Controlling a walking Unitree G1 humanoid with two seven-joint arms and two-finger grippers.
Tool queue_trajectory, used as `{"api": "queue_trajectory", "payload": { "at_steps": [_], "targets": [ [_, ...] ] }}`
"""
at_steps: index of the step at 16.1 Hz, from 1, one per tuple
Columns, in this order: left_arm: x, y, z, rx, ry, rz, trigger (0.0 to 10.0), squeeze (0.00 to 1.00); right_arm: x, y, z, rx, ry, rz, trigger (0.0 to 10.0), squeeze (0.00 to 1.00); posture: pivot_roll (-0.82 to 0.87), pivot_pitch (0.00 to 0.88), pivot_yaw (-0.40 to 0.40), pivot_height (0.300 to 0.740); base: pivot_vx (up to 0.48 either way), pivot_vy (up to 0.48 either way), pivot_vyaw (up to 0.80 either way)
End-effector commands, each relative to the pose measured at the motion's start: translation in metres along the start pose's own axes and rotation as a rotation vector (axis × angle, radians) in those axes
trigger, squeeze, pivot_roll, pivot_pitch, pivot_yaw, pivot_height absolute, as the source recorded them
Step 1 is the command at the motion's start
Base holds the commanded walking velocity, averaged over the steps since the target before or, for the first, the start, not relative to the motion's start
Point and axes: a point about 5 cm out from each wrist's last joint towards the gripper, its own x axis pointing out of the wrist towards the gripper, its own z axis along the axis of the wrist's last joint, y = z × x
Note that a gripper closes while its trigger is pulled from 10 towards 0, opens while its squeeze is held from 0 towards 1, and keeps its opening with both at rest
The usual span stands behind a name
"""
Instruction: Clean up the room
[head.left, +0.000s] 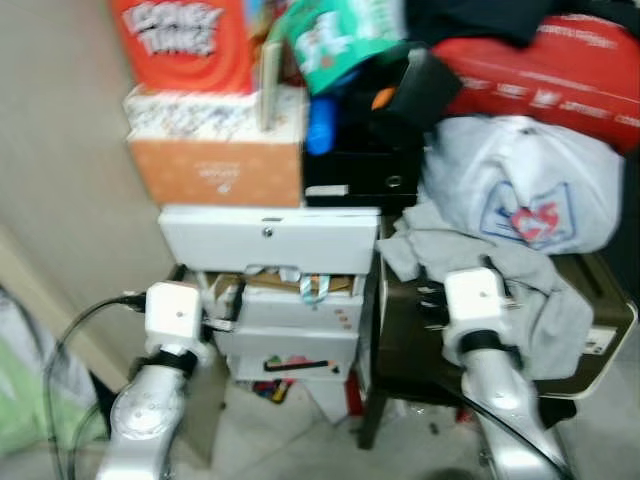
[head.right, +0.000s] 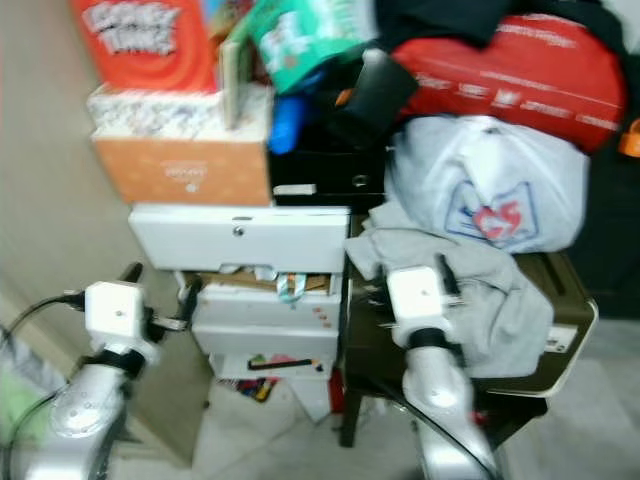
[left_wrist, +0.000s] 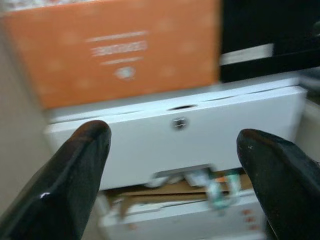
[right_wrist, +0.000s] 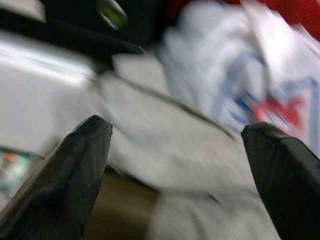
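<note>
I am looking down at a white drawer unit (head.left: 270, 240) standing against a beige wall (head.left: 60, 150), and I place everything else from it. Its top drawer is shut and the one below it hangs open, with card and a teal strip (head.left: 315, 289) poking out beneath the top drawer's front. On top of the unit sit an orange box (head.left: 215, 170) and a black box (head.left: 362, 175), side by side, with a red cereal box (head.left: 180, 40) and a teal packet (head.left: 340, 35) stacked above them. Just to the unit's right stands a dark table (head.left: 600, 310) carrying a grey shirt (head.left: 520, 290), which drapes over its near edge; a white plastic bag (head.left: 520, 185) rests on the shirt, and a red bag (head.left: 550, 70) lies on top of that. My left gripper (left_wrist: 172, 165) is raised in front of the top drawer, fingers (left_wrist: 65, 185) spread wide and holding nothing — the drawer's small lock shows between them. My right gripper (right_wrist: 175, 175) points at the shirt, its fingers (right_wrist: 65, 180) likewise spread wide and empty — the view is blurred. Small bits of litter (head.left: 265, 390) lie on the floor under the unit.
</note>
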Motion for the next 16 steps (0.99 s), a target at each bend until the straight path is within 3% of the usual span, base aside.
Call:
{"api": "queue_trajectory", "payload": {
  "at_steps": [1,6,9,11,14,16],
  "targets": [
    [-0.003,0.008,0.0,0.016,0.008,0.023,10.0,0.0,0.002,0.005,0.004,0.018,-0.008,0.012,10.0,0.0,-0.05,0.016,-0.004,0.74,0.0,0.0,0.6],
    [-0.002,0.008,-0.001,0.013,0.01,0.029,10.0,0.0,0.003,0.007,0.003,0.016,-0.007,0.018,10.0,0.0,-0.05,0.015,-0.005,0.74,0.0,0.0,0.27],
    [-0.004,0.012,0.0,0.034,0.006,0.057,10.0,0.0,0.002,0.007,0.003,0.013,-0.006,0.024,10.0,0.0,-0.05,0.016,-0.007,0.74,0.0,0.0,0.8],
    [-0.014,0.025,-0.004,0.104,0.028,0.112,10.0,0.0,0.0,0.004,-0.002,-0.004,-0.001,0.04,10.0,0.0,-0.05,0.016,-0.007,0.74,0.0,0.0,0.8],
    [-0.024,0.034,-0.01,0.112,0.068,0.151,10.0,0.0,-0.002,-0.002,-0.007,-0.025,0.011,0.043,10.0,0.0,-0.04,0.014,-0.009,0.74,0.0,0.0,0.8],
    [-0.022,0.033,-0.009,0.122,0.063,0.154,10.0,0.0,0.0,0.001,-0.004,-0.023,0.002,0.054,10.0,0.0,-0.04,0.013,-0.01,0.74,0.0,0.0,0.8]
  ]
}}
